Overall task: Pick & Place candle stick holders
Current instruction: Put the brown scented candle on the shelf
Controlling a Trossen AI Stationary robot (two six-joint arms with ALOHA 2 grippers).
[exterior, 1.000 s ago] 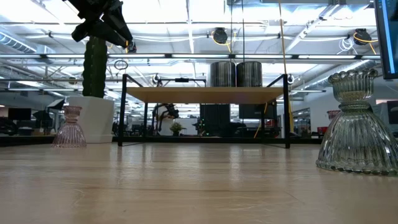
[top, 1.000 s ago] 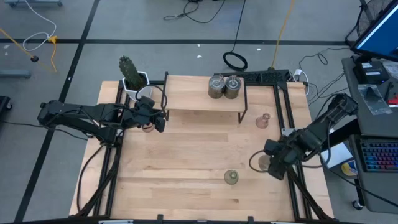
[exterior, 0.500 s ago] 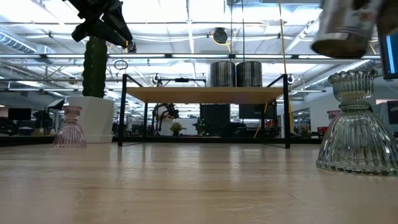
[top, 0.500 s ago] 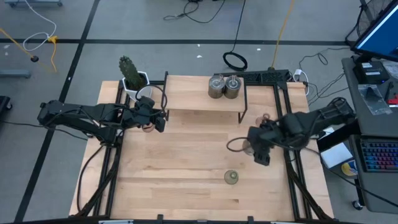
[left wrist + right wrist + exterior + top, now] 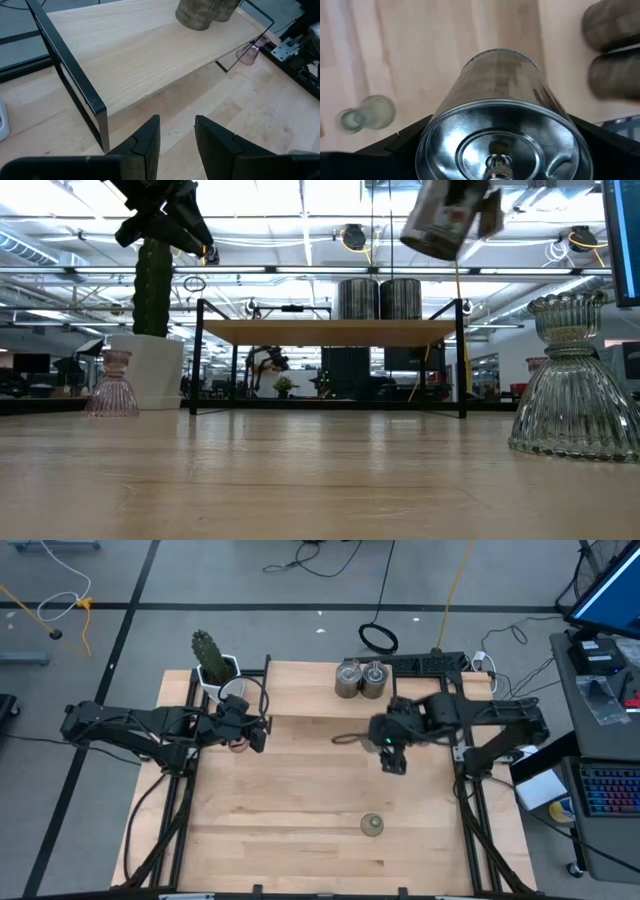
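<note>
- Candle stick holder, a squat silvery metal cylinder [image 5: 502,125], is held clamped in the right gripper [image 5: 388,745], carried above the bench near the front edge of the raised wooden shelf [image 5: 300,690]; in the low view it hangs tilted, clear of the bench top.
- Step judged in hand: transport of this cylinder toward the shelf, where two matching silvery metal cylinders [image 5: 360,678] stand side by side at the shelf's right end.
- Next move is judged to call for lifting over the shelf's front edge, righting the tilt, and setting down beside the pair without knocking them.
- Left gripper [image 5: 176,137] is seen with fingers slightly apart and nothing between them, hovering near the shelf's left end, by the white-potted cactus [image 5: 210,660] at the bench's far left corner.
- A pinkish glass vase-shaped holder [image 5: 248,50] stands on the bench beside the shelf's right leg; an olive-green glass holder [image 5: 372,825] stands near the bench's front edge, well apart from both grippers.
</note>
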